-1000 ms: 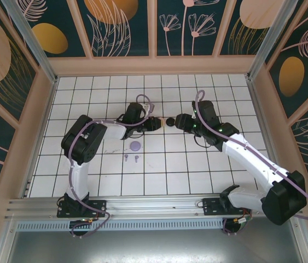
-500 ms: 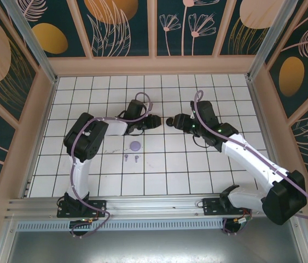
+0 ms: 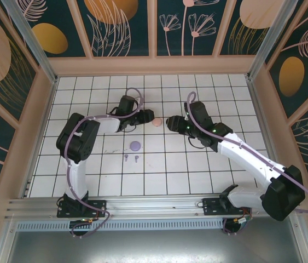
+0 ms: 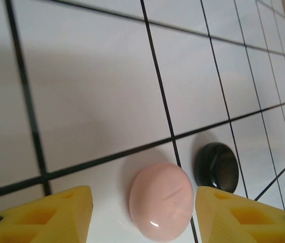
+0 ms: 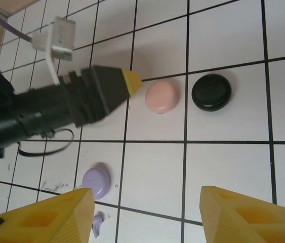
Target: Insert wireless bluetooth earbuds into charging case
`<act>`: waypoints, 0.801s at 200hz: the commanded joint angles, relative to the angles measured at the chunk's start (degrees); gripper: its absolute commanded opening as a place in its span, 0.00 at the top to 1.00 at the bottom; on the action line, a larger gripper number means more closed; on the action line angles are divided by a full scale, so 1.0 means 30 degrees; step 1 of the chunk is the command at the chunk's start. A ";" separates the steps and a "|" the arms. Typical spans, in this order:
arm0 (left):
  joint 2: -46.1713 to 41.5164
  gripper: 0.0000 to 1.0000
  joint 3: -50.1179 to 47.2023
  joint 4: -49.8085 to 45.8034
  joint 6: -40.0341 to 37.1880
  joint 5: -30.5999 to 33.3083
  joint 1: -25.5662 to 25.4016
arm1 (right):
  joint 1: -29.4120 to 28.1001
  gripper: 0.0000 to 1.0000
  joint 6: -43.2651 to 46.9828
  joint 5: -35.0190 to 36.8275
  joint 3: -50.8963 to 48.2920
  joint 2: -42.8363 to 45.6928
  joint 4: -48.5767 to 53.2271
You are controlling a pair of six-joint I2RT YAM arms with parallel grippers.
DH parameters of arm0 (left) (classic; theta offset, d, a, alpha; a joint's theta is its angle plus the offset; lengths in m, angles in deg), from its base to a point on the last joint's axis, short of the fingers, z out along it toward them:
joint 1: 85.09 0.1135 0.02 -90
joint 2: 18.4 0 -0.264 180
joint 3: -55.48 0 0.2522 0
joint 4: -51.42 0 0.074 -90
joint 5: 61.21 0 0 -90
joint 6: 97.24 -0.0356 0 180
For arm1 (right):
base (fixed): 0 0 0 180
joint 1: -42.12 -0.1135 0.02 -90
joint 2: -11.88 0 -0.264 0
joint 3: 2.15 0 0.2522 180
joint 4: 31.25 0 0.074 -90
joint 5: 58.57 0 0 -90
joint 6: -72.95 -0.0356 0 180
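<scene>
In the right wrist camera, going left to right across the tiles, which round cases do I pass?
purple case → pink case → black case

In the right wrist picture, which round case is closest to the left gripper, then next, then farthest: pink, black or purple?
1. Pink round case, just right of the left gripper.
2. Black round case, beyond the pink one.
3. Purple round case, lower left.
</scene>
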 commanded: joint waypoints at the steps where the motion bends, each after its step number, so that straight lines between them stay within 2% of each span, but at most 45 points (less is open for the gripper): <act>1: -0.1861 0.44 -0.0322 -0.0276 -0.0959 0.0378 0.0320 | -0.0633 0.42 -0.0501 0.0831 0.0644 -0.0508 0.0361; 67: -0.6693 0.43 -0.2809 0.1176 -0.2176 0.3839 0.1847 | -0.3581 0.36 -0.0546 0.0946 0.2921 -0.5425 0.0791; 108: -0.9120 0.41 -0.4780 0.1885 -0.2104 0.5872 0.3348 | -0.4733 0.34 0.2175 0.0686 0.6226 -0.9491 0.2194; 146: -1.0650 0.38 -0.6676 0.3167 -0.1006 0.6604 0.5065 | -0.5538 0.34 0.4011 0.0930 0.9897 -1.3413 0.4437; 160: -1.1194 0.32 -0.7318 0.3642 -0.0611 0.6831 0.5626 | -0.5800 0.34 0.4364 0.1225 1.0972 -1.4475 0.5026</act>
